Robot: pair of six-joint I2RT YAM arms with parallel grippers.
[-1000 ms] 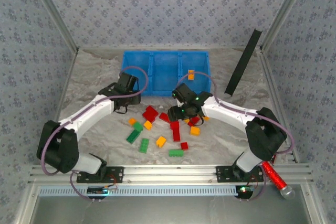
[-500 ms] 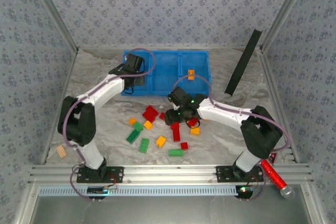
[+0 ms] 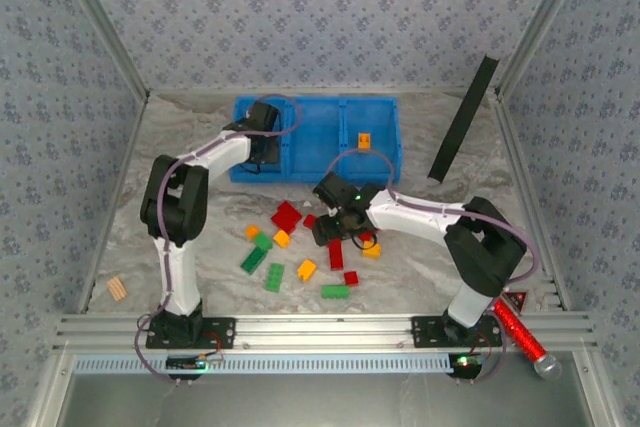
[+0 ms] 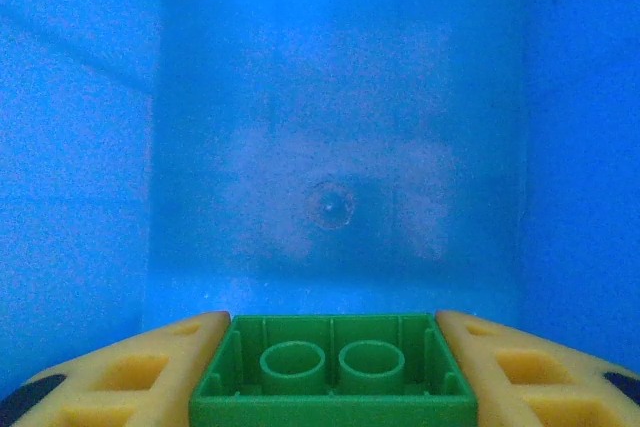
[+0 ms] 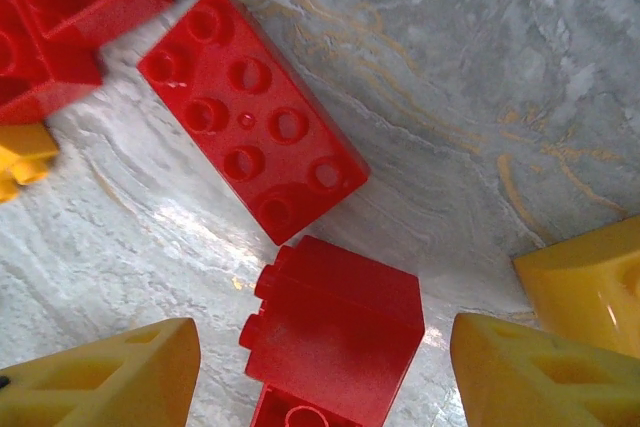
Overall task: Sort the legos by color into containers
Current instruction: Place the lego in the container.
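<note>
From above, the left arm stretches to the ribbed blue tray at the table's far edge, the left gripper in its left compartment. The right arm folds inward, the right gripper low over the legos mid-table.

Left wrist: yellow fingers pinch a green brick, its hollow underside showing, above the smooth blue floor.

Right wrist: the fingers stand spread around a glossy red brick on the marbled surface.

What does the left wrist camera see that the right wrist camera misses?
Left wrist: a green brick, hollow underside toward the camera, gripped by the left end effector over a blue tray compartment. Right wrist: red bricks on the marbled table, one sitting between the right end effector's open jaws, untouched. Shared: yellow fingers at the bottom corners.
</note>
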